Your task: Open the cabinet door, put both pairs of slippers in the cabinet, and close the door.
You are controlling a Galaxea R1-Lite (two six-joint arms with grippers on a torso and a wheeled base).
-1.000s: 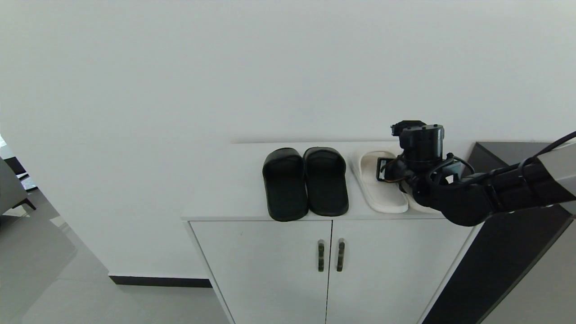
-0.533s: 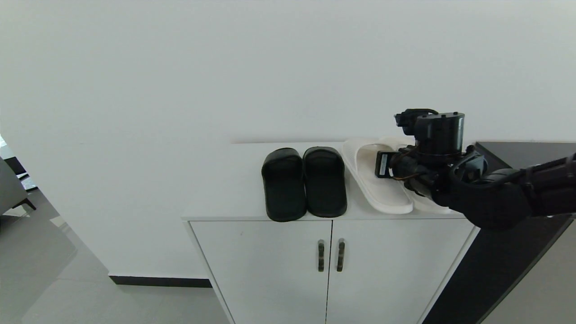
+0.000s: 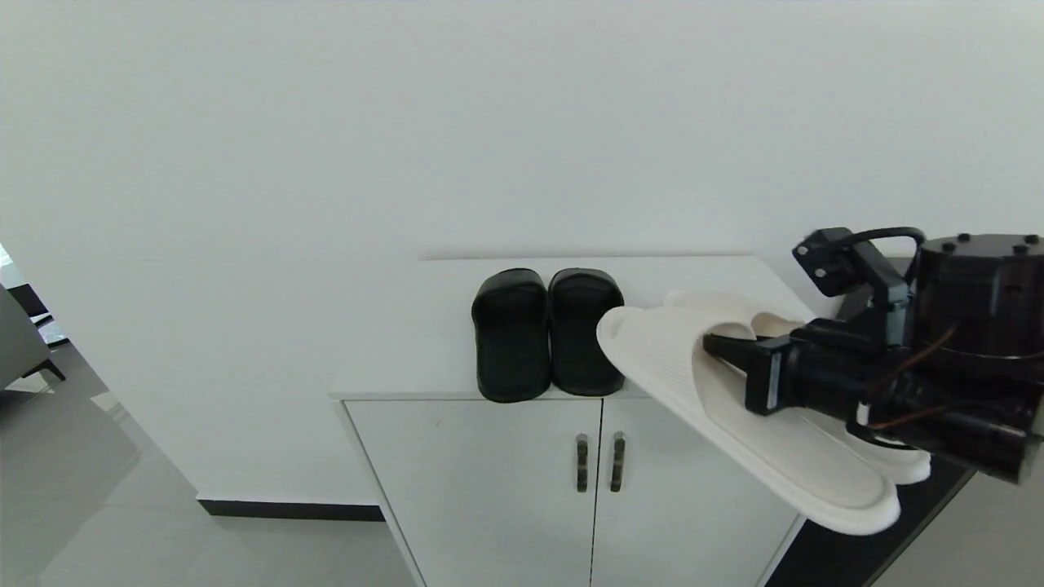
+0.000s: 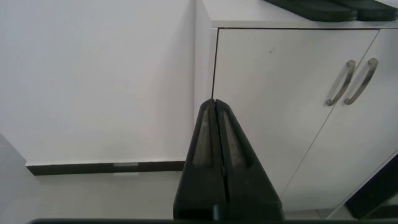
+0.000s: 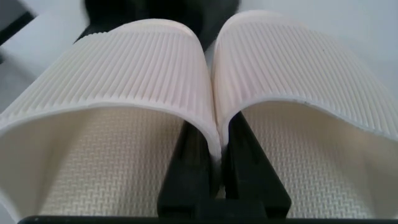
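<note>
Pair of white slippers (image 3: 734,424) aloft

Right gripper (image 3: 722,346), fingers clamped on both white slippers, in the air before the cabinet's (image 3: 408,367) right door (image 3: 652,505); left gripper (image 4: 215,124), fingers together, low near its left side; black slippers (image 3: 548,334) at the top's front edge; doors closed.

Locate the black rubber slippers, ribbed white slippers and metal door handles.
black rubber slippers (image 3: 584,302): head view, strap
ribbed white slippers (image 3: 820,479): head view, heel
metal door handles (image 3: 581,463): head view, left bar

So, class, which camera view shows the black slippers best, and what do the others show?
The head view: both black slippers sit almost whole, side by side, on the cabinet top. The left wrist view catches their front edges; the right wrist view, a dark patch behind the white slippers.
</note>
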